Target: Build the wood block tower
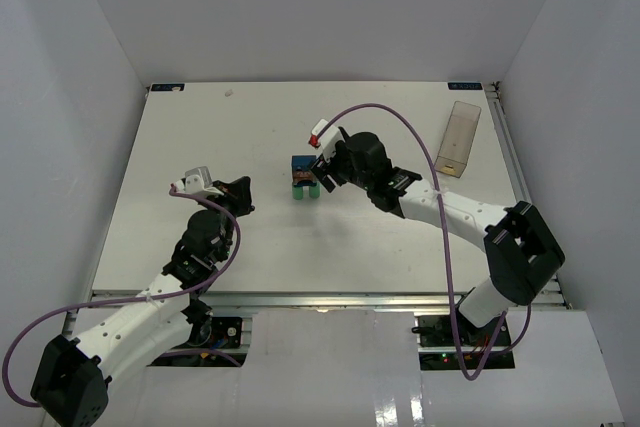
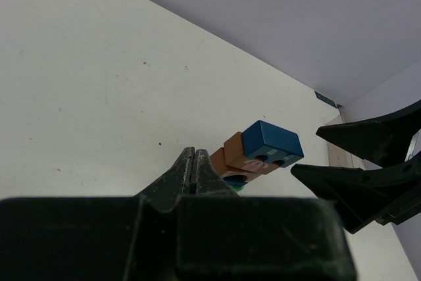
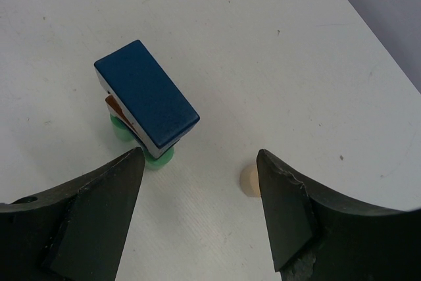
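Mid-table: wood block tower (image 1: 304,179) standing upright, roughly halfway between the near and far edges of the table (image 1: 200,127). Two green cylinders (image 3: 156,156) form the base, brown pieces (image 2: 233,154) sit above them, and a blue block (image 3: 146,93) lies flat on top. Right end effector (image 3: 198,161) is open wide and empty, just right of the tower with fingers pointed at it; the wrist view shows no contact. A small tan piece (image 3: 248,181) lies on the table beside that end effector's one finger, apart from the tower. Left end effector (image 2: 193,170) is closed with nothing between the fingers, left of the tower and clear of it, aimed its way. Clear plastic box (image 1: 459,137) lies along the right edge near the far right corner, well apart from the blocks.
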Controlling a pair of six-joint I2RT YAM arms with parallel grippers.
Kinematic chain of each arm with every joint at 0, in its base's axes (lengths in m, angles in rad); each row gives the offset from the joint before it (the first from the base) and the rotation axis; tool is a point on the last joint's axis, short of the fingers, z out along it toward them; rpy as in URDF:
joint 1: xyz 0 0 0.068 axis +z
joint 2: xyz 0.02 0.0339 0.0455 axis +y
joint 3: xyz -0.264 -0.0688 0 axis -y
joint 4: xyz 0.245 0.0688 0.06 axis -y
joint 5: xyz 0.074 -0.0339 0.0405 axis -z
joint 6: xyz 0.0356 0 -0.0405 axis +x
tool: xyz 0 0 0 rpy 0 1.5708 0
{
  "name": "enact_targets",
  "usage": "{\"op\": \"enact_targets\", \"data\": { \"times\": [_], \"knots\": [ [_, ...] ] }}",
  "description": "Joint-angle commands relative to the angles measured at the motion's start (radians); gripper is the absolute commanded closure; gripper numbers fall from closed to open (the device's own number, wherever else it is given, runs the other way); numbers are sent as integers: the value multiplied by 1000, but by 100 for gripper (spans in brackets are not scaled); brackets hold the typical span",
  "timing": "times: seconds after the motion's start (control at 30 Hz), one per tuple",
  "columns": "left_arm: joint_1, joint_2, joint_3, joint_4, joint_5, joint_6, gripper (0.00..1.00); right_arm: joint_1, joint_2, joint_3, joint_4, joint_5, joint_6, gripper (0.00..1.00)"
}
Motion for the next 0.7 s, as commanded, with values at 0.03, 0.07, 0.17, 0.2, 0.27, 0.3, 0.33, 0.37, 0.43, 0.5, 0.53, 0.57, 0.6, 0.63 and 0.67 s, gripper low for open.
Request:
{"op": "enact_targets", "data": {
  "times": [0.03,0.07,0.17,0.2,0.27,0.3,0.33,0.37,0.43,0.5,0.53,0.57,0.6,0.63,0.67],
  "knots": [
    [-4,-1,-1,17,12,8,100,-9,-82,-42,15,-21,29,25],
    [-4,-1,-1,17,12,8,100,-15,-94,-55,15,-21,40,25],
    [-5,-1,-1,16,12,7,100,-33,-124,-80,19,-26,78,25],
    [-4,0,-1,17,15,7,100,-39,-124,-81,18,-23,85,25],
    [-4,3,1,17,20,5,100,-46,-116,-72,12,3,102,25],
    [-4,3,1,17,21,5,100,-56,-115,-68,14,6,108,25],
    [-5,3,1,16,22,5,100,-62,-110,-67,13,6,114,25],
    [-5,4,2,16,23,4,100,-70,-103,-59,12,7,124,25],
    [-5,3,1,19,26,4,100,-86,-87,-41,10,-6,141,25],
    [-5,4,1,21,31,3,100,-93,-67,-16,1,-13,147,25],
    [-4,6,2,21,33,2,100,-95,-55,-2,-6,-14,149,25],
    [-4,10,2,22,35,3,100,-95,-46,11,-17,-16,151,25],
    [-4,13,2,23,36,4,100,-94,-36,23,-27,-18,153,25],
    [-4,17,3,24,36,3,100,-94,-20,41,-35,-24,155,26],
    [-5,20,4,25,36,2,100,-94,-3,61,-42,-31,158,26]
  ]
}}
